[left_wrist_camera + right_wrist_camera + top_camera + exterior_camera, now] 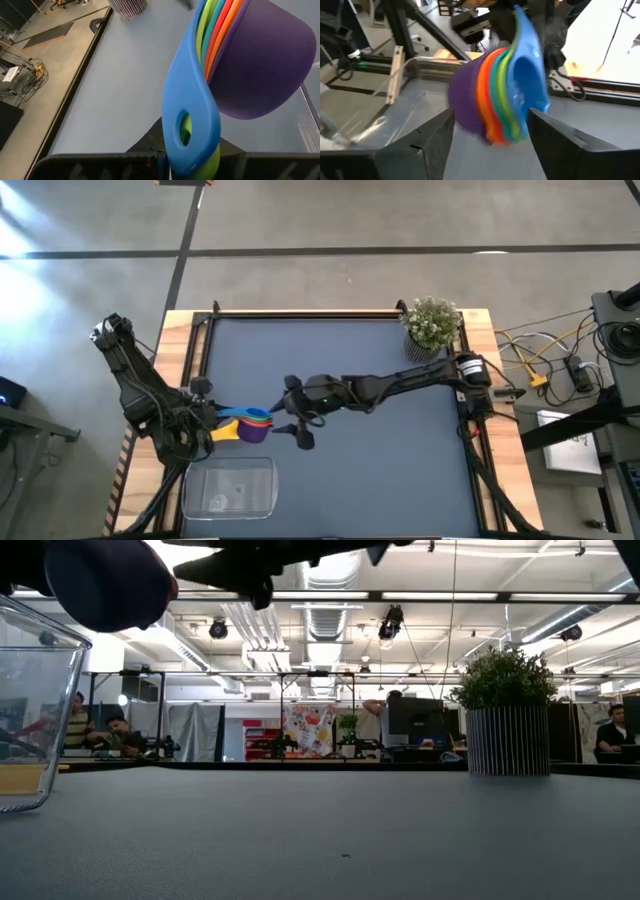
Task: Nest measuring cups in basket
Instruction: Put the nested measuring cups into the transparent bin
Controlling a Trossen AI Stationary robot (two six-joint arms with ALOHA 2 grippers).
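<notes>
Left gripper (pixel 205 420), at table's left edge, pinches the flat handles of a nested stack of coloured plastic measuring cups (pixel 252 423), purple outermost and light blue innermost, held in the air w/ the clear plastic rectangular basket (pixel 229 487) just nearer the front edge. Right gripper (pixel 297 423) sits just right of the stack, fingers spread, not touching it. Potted plant (pixel 432 325) at far right corner.

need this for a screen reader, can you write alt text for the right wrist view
A nested stack of measuring cups, purple outermost and blue innermost, hangs tilted in the air, gripped by its handles in the left claw behind it. The right claw is open in front of the stack; a clear basket sits beyond.
</notes>
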